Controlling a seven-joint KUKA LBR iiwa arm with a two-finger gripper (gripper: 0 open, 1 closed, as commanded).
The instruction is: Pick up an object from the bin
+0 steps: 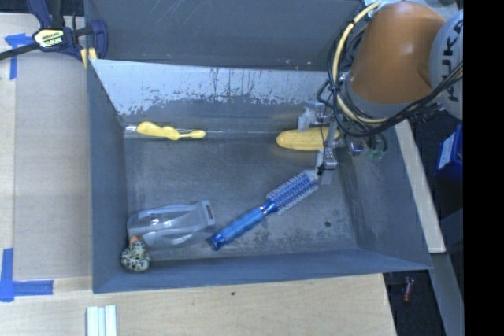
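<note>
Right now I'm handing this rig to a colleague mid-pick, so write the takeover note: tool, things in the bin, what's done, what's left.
Tool: low at the back right of the bin, between a stubby yellow thing and the bristle head of the blue brush. I can't tell whether it grips anything.
Other things: a long yellow piece by the back wall on the left, a clear plastic piece at the front left, and a speckled ball in the front-left corner.
Done: nothing lifted; everything lies on the bin floor.
Left: grasp one thing, probably the brush or the stubby yellow thing, and lift it out.
</note>
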